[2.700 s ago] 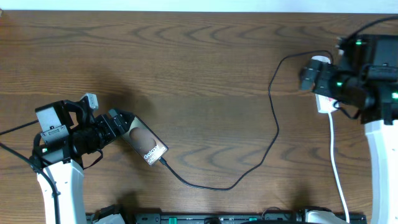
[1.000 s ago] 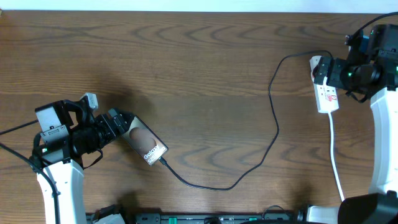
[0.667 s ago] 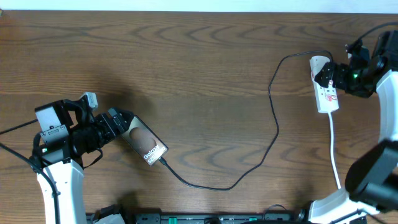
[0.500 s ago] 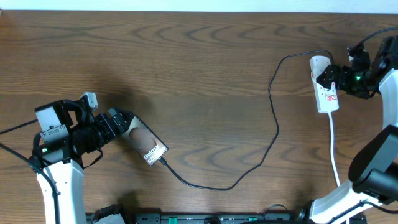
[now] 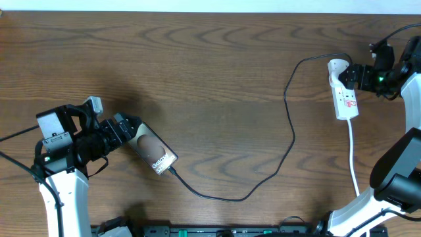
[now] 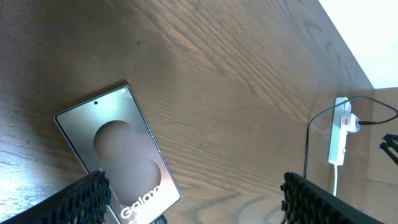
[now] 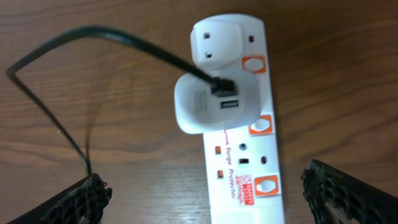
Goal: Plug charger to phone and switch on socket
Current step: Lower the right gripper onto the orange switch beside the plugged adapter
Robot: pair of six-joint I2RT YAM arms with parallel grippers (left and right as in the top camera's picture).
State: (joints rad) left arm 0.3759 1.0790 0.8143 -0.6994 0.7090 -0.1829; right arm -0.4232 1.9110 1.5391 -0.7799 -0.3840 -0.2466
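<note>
**Progress.** The long thin black charger cable [image 5: 291, 135] is seen crossing the brown wooden table [image 5: 217, 66]. It runs from the narrow white power strip [image 5: 343, 99], upper right of the overhead frame, to the slim dark glossy phone with "Galaxy" lettering [image 5: 156, 153], lower left. Its small black plug [image 5: 172, 171] is set against the phone's lower-right end, so the plugging step is judged done. At the strip, the cable is fed into a white adapter [image 7: 214, 102]. The orange rocker switches [image 7: 255, 63] are visible, but on or off cannot be told, so the switching step is recorded as unconfirmed.

**Tools.** The left tool [image 5: 129, 130] is spread wide at the phone's upper-left end. One finger is near the phone's edge and the other well apart, and nothing is pinched. The right tool [image 5: 357, 74] is spread fully beside the strip's upper end. Nothing is held, and no contact is seen.
</note>
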